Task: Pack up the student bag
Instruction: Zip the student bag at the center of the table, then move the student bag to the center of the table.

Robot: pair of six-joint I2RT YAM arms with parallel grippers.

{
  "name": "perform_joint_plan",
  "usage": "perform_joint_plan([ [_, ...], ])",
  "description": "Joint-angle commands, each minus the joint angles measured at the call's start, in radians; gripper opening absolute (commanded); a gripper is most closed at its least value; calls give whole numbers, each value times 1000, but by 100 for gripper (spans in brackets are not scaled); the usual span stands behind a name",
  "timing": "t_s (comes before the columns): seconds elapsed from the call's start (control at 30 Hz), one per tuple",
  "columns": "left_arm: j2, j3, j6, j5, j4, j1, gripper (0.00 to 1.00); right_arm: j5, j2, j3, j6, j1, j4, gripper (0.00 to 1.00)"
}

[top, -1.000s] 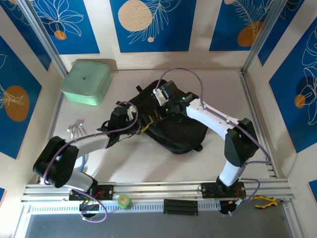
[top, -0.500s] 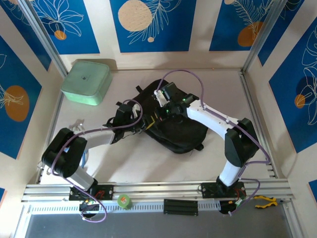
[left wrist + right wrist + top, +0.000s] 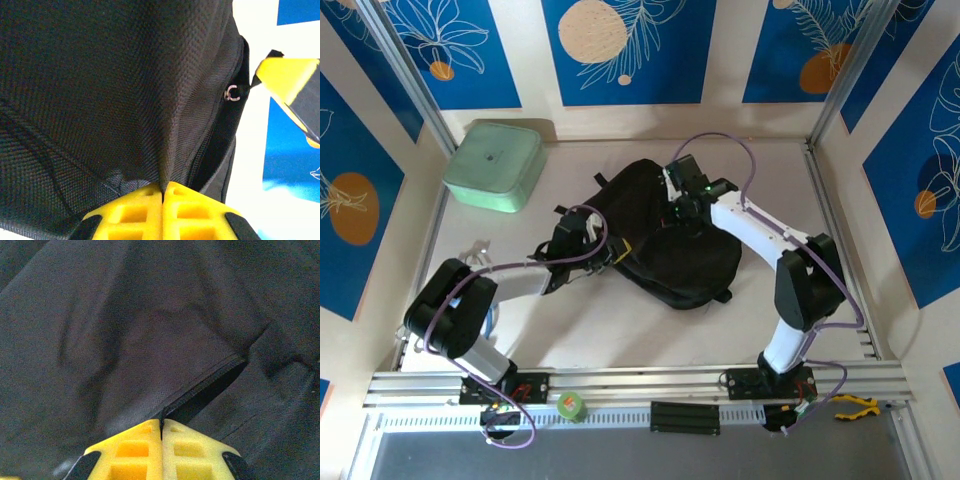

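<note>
The student bag (image 3: pixel 690 255), a large black fabric backpack, lies in the middle of the table. My left gripper (image 3: pixel 608 256) is at its left edge. In the left wrist view its yellow fingers (image 3: pixel 135 210) are shut on a pinched fold of the bag's fabric (image 3: pixel 100 90), beside a zipper line. My right gripper (image 3: pixel 672 210) sits on the bag's upper part. In the right wrist view that gripper (image 3: pixel 161 424) is shut on the fabric lip of a dark zipper slit (image 3: pixel 212 389) in the bag (image 3: pixel 150 315).
A mint-green lidded box (image 3: pixel 493 165) stands at the back left. A small white object (image 3: pixel 475 255) lies behind the left arm's forearm. A green roll (image 3: pixel 569 406) and a yellow-handled tool (image 3: pixel 855 405) rest on the front rail. Metal frame posts line both sides.
The left gripper reached the bag's left edge and closed on its fabric. The right gripper moved back and to the right, still shut, dragging the bag's top fabric with it.
</note>
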Motion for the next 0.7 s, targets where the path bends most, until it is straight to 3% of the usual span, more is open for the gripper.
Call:
perform_joint_plan([
  [0.0,-2,-15,45,17,-34,-9,0,97,39,68,74,-33,-41,0],
  [0.33,-26,16,123,23,-145,-8,0,231,163,216,174,-134,-141,0],
  [0.67,28,134,222,12,-252,14,0,167,176,227,190,-183,-130,0],
])
